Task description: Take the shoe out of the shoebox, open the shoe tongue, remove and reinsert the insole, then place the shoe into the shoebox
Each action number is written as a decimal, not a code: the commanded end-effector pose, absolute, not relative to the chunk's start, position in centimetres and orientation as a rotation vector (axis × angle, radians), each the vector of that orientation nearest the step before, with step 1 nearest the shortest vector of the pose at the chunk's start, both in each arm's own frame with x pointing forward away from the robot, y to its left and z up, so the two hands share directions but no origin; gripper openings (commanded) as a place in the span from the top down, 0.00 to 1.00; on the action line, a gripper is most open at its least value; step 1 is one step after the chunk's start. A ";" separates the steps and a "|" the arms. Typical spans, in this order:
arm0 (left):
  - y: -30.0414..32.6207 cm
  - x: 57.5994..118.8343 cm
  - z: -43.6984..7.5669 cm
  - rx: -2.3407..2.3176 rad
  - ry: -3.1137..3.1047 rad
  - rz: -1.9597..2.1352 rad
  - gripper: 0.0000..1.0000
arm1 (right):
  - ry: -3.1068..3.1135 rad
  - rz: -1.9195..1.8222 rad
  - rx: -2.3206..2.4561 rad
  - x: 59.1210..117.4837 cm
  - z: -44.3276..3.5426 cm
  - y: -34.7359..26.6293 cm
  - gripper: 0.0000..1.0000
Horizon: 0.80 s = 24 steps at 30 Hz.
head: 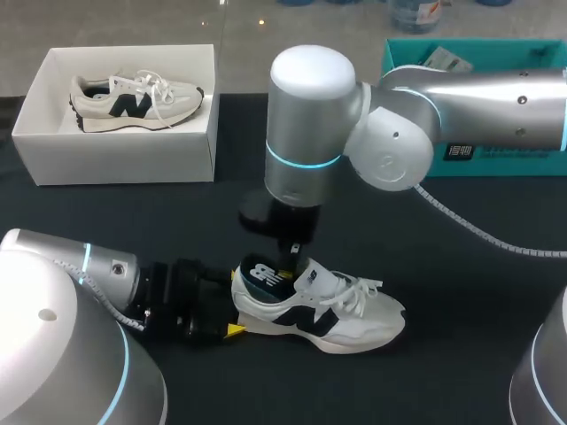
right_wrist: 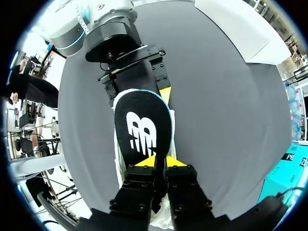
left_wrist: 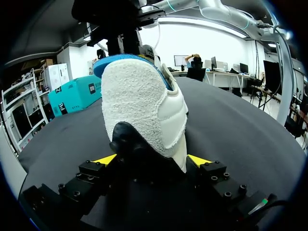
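Right tool [right_wrist: 156, 162]: pinches the dark insole [right_wrist: 143, 127] at its edge.
Left tool [left_wrist: 153, 161]: squeezes the shoe [head: 341, 312] heel.
Do well: slide insole slowly, hold heel tight.

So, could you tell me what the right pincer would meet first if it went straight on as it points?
Probably the white sneaker, at its heel opening beneath the insole it grips; depth is unclear.

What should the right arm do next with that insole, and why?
Probably let go of the insole, then push it down into the shoe: the right gripper is starting to open on it, its heel end stands raised out of the shoe, and the left gripper clamps the shoe's heel.
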<state>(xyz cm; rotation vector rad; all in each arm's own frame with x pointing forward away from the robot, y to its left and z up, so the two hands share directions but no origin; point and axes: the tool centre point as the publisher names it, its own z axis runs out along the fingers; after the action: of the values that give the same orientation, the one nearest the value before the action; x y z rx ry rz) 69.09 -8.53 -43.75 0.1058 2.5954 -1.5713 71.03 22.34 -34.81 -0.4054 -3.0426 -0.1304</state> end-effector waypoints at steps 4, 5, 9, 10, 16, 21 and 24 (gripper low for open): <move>-8.7 69.0 -44.0 0.105 2.599 -1.566 1.00 | -3.023 -0.211 -0.394 70.8 -34.0 20.9 0.64; -8.7 69.0 -44.0 0.105 2.599 -1.566 1.00 | -3.017 -0.216 -0.390 70.8 -33.8 20.8 0.64; -8.7 69.0 -44.0 0.105 2.599 -1.566 1.00 | -2.998 -0.244 -0.370 71.1 -33.4 20.6 0.60; -8.7 69.0 -44.0 0.105 2.599 -1.566 1.00 | -2.989 -0.251 -0.357 71.2 -33.4 20.6 0.59; -8.7 69.0 -44.0 0.105 2.599 -1.566 1.00 | -2.957 -0.284 -0.314 72.0 -33.6 20.8 0.59; -8.7 69.0 -44.0 0.105 2.599 -1.566 1.00 | -2.935 -0.304 -0.284 72.3 -34.1 21.3 0.62; -8.7 69.0 -44.0 0.105 2.599 -1.566 1.00 | -2.923 -0.308 -0.266 72.4 -34.3 21.7 0.62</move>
<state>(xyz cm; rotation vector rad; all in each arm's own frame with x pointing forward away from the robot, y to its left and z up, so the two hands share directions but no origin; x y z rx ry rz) 69.09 -8.53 -43.74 0.1056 2.5955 -1.5713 72.11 21.22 -33.71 -0.2682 -2.9308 -0.3106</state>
